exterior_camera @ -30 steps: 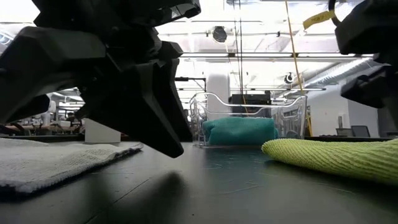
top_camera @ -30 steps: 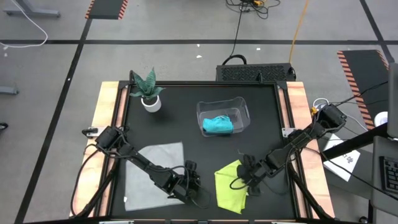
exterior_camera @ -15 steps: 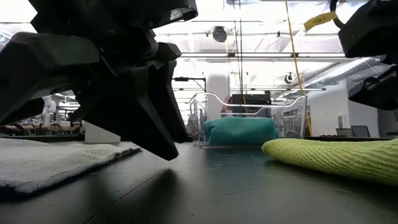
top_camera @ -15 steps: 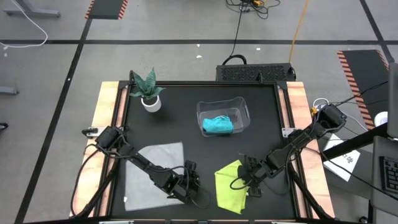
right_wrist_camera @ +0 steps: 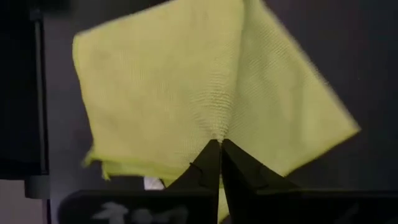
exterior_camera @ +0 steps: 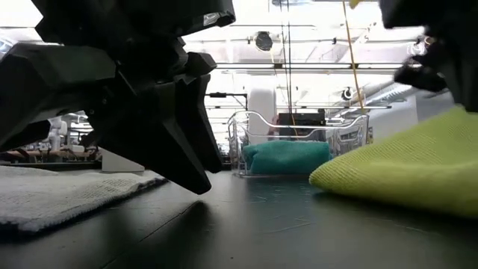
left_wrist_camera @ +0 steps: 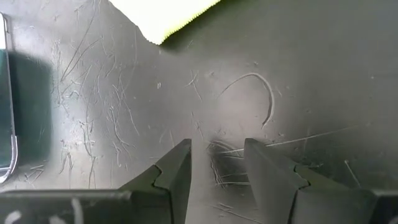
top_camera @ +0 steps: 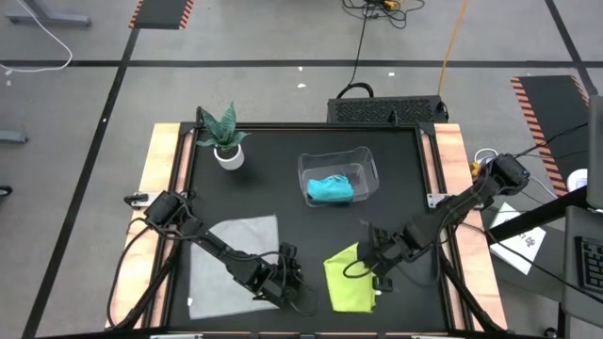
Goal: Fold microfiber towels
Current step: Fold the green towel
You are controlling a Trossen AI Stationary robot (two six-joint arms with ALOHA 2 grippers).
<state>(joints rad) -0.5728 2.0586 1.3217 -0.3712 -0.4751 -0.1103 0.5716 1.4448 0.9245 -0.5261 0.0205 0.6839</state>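
Note:
The yellow-green towel (top_camera: 345, 284) lies near the table's front edge, right of centre. My right gripper (top_camera: 364, 271) is shut on it and holds its right part raised (exterior_camera: 407, 168). A light grey towel (top_camera: 234, 256) lies flat at the front left. The teal towel (top_camera: 330, 189) sits bunched in the clear bin (top_camera: 367, 160). My left gripper (top_camera: 303, 294) stands open between the grey and yellow-green towels, its fingers (left_wrist_camera: 180, 168) over bare table, touching nothing. My right gripper pinches a drawn-up spot of the yellow-green towel (right_wrist_camera: 217, 132) near its right side between its two shut fingers (right_wrist_camera: 210, 158). The fingers slant down from the table's right. The cloth rises to them like a tent, and its left part (exterior_camera: 336, 179) rests on the table.
A small potted plant (top_camera: 226, 141) stands at the far left corner. The clear bin stands at the middle far side. Wooden rails (top_camera: 162, 160) edge the black tabletop on both sides. Bare table lies between the bin and the towels.
My right gripper has shut on the yellow-green towel and risen, shifting a little toward the table's left. The towel's right part has come up with it and the cloth has drawn narrower, while its left part stays on the table.

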